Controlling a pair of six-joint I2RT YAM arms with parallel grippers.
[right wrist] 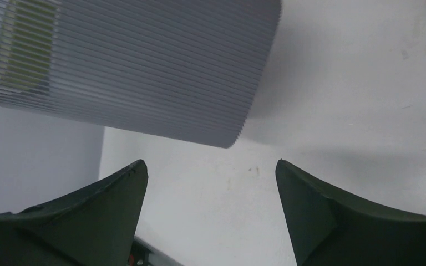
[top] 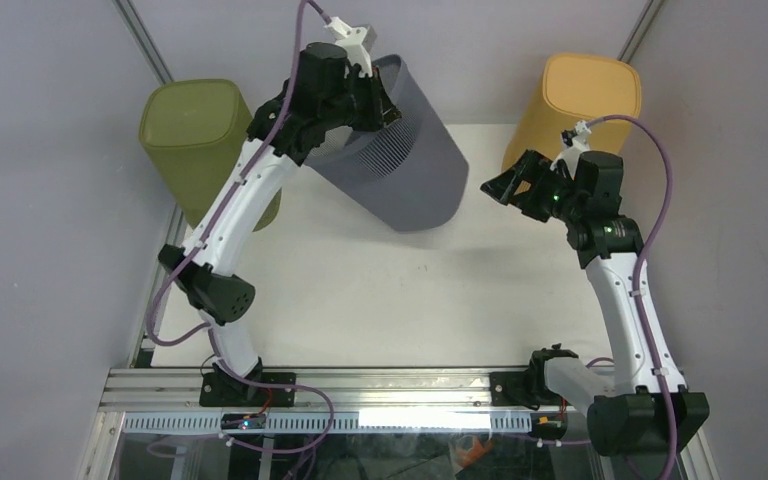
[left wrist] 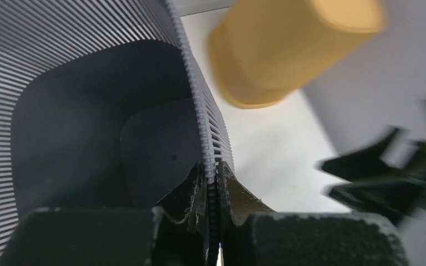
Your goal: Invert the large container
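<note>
The large grey ribbed container [top: 410, 160] is tilted, its base low toward the table middle and its open mouth raised at the back. My left gripper [top: 375, 105] is shut on its rim; in the left wrist view the rim [left wrist: 199, 105] runs between my closed fingers [left wrist: 212, 183], one inside the container and one outside. My right gripper [top: 500, 187] is open and empty, just right of the container's base. The right wrist view shows the ribbed wall [right wrist: 133, 66] ahead of my spread gripper [right wrist: 211, 172].
An olive-green container [top: 200, 140] stands upside down at the back left. A yellow-orange container [top: 575, 105] stands upside down at the back right, also in the left wrist view [left wrist: 288, 44]. Grey walls enclose the white table [top: 380, 290].
</note>
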